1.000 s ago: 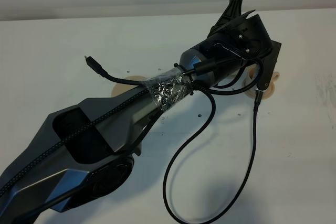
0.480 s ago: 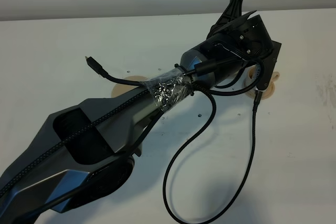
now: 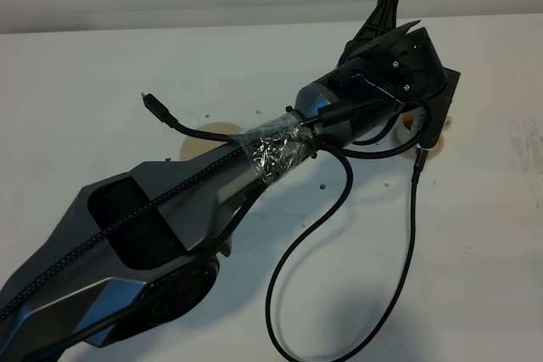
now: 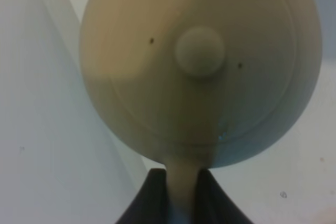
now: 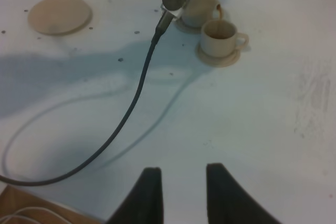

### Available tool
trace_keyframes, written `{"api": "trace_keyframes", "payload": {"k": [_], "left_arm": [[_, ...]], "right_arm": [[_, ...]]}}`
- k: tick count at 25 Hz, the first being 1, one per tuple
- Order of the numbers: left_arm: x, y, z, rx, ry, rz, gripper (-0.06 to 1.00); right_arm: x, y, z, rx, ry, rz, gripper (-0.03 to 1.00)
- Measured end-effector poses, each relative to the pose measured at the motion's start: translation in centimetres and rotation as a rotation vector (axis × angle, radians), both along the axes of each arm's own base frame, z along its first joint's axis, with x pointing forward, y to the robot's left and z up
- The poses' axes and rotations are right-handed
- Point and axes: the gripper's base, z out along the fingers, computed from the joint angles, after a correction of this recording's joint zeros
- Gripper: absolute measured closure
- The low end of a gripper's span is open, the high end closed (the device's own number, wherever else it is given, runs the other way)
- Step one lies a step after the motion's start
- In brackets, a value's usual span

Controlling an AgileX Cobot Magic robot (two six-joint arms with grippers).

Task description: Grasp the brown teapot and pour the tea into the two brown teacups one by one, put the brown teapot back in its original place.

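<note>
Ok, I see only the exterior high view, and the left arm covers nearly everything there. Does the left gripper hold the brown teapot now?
Observer: Yes. The left wrist view shows the left gripper closed on the brown teapot, at its loop handle.
Operator: Is the spout at a cup?
Observer: The right wrist view shows the spout right beside a teacup on its small saucer, and brown tea is in that cup.
Operator: And the wide saucer?
Observer: The wide saucer lies bare.
</note>
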Motion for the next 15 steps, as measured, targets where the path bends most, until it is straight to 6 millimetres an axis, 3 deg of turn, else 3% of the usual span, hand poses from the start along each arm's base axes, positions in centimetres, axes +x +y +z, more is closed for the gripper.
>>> {"api": "trace_keyframes", "payload": {"k": [15], "left_arm": [[0.00,0.00,0.07,0.010,-0.011,-0.002,0.86]], "right_arm": [[0.00,0.00,0.00,0.000,0.000,0.000,0.75]]}}
